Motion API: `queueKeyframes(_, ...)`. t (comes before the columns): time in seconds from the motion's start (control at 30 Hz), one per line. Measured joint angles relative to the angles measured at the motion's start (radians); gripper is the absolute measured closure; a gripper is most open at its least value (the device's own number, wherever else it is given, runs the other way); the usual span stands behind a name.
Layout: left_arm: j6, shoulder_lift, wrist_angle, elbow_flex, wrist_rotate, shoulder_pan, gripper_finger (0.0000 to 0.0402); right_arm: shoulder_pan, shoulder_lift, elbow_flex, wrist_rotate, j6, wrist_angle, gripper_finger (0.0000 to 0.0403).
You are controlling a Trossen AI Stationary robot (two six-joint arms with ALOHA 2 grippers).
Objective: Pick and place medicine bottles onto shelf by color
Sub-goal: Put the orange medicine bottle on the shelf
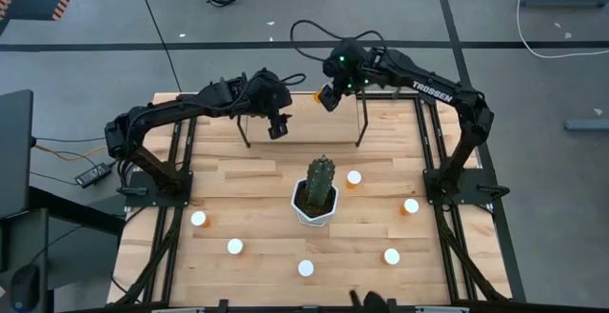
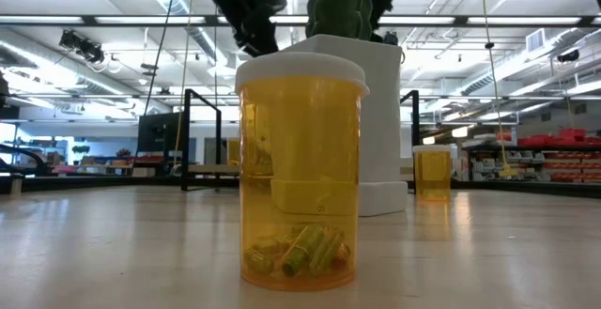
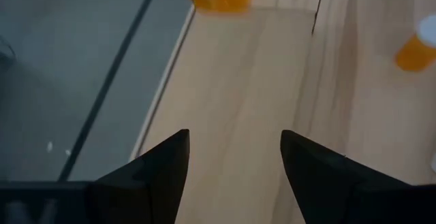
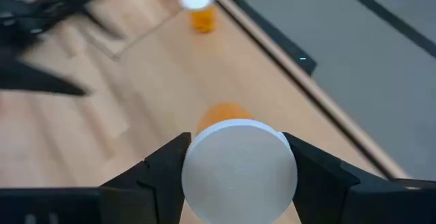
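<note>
The shelf (image 1: 314, 127) stands at the table's far middle. My right gripper (image 1: 328, 97) is over its far edge, shut on an orange medicine bottle with a white cap (image 4: 238, 173). Another bottle (image 4: 197, 6) stands farther along the shelf's top near its edge. My left gripper (image 1: 278, 123) is open and empty above the shelf top (image 3: 238, 81). Several more bottles stand upright on the table, among them one by the cactus (image 1: 354, 178), one at the right (image 1: 411, 206) and one at the near middle (image 1: 305, 267), which fills the low view (image 2: 300, 168). My right gripper holds the bottle at its cap end between its two fingers, one on each side of the white cap (image 4: 194, 173). The fingers come from above, pointing down. The bottle is upright with its orange body (image 4: 221, 114) below the cap. I cannot tell whether its base rests on the shelf.
A green cactus in a white pot (image 1: 319, 197) stands at the table's middle, just near of the shelf. The shelf's black rod frames (image 1: 245, 132) rise at both ends. Bare wood lies between the scattered bottles toward the near edge.
</note>
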Motion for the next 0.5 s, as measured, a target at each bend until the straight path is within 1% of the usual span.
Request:
queueKeyframes(0.17, -0.021, -0.034, -0.036, 0.000, 0.000, 0.001, 0.0170, -0.089, 0.018, -0.024, 0.005, -0.066, -0.027, 0.0187)
queueKeyframes(0.3, -0.080, -0.080, -0.039, 0.000, 0.001, 0.001, 0.0172, -0.154, 0.038, -0.024, 0.009, -0.103, -0.031, 0.0186)
queueKeyframes(0.4, -0.129, -0.116, -0.077, 0.000, 0.001, 0.001, 0.0173, -0.178, 0.064, -0.024, 0.005, -0.145, -0.024, 0.0185)
queueKeyframes(0.5, -0.146, -0.144, -0.131, 0.000, 0.000, 0.001, 0.0173, -0.176, 0.103, -0.023, -0.019, -0.239, -0.031, 0.0185)
